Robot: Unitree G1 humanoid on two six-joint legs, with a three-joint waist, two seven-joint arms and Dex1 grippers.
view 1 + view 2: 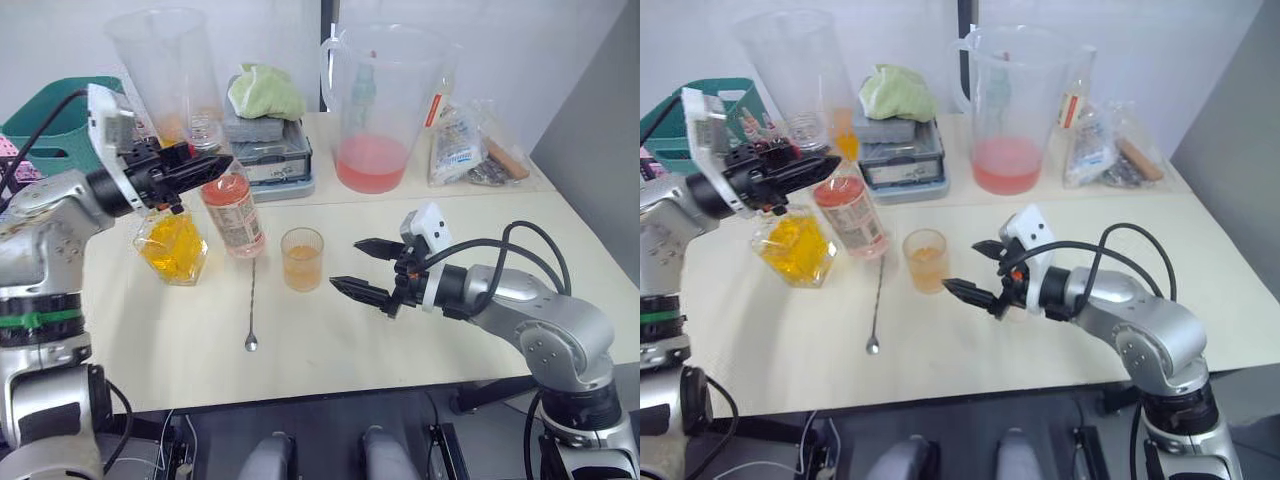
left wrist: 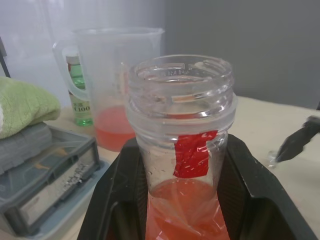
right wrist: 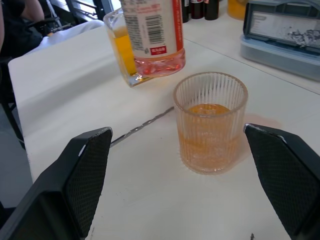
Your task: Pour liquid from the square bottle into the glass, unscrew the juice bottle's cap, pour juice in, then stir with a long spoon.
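Right pincer (image 1: 360, 266), nearest the head camera, hovers just beside the glass (image 1: 302, 259) with its two black fingers spread wide and holding nothing. Behind it the pale counter (image 1: 420, 340) carries the large clear jug (image 1: 377, 105) of pink liquid at the rear, then the juice bottle (image 1: 233, 215), gripped at the neck by the left pincer (image 1: 190, 168) and tilted, its base in the air near the square bottle (image 1: 172, 246) of yellow-orange liquid. The left wrist view shows the bottle's threaded mouth (image 2: 181, 75) open, the cap already off, a red tape mark below the thread. The glass stands upright and holds orange liquid to roughly half its height. The long spoon (image 1: 251, 300) lies flat on the counter between the juice bottle and the glass, its bowl toward the robot. By judgement, the juice is already poured and setting the bottle down is the step in hand. Risk: the open mouth is no longer over the glass, so further tilting here would spill juice onto the counter; the bottle's base could also knock the square bottle.
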